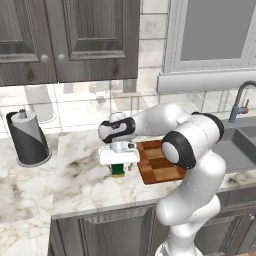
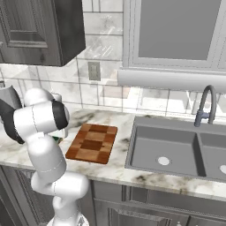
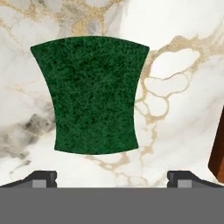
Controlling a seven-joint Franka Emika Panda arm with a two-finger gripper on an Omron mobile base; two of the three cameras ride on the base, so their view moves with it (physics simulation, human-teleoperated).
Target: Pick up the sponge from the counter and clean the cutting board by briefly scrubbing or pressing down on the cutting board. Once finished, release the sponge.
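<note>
The sponge [image 3: 92, 94] lies flat on the counter [image 3: 175, 52], dark green top up. It sits just left of the checkered cutting board [image 1: 159, 164], whose brown edge [image 3: 217, 157] shows at the right of the hand view. My gripper [image 1: 118, 165] hangs straight over the sponge [image 1: 118, 171], pointing down. It is open, with its fingertips [image 3: 43, 177] set wider than the sponge and nothing between them. The yellow base shows under the green top in the left base view. From the right base view the board [image 2: 92, 143] lies on the counter [image 2: 119, 170] beside the sink.
A paper towel holder [image 1: 27, 137] stands at the back left of the counter. A grey sink [image 2: 176, 152] with a faucet [image 2: 205, 106] lies right of the board. Dark upper cabinets [image 1: 75, 35] hang above the counter.
</note>
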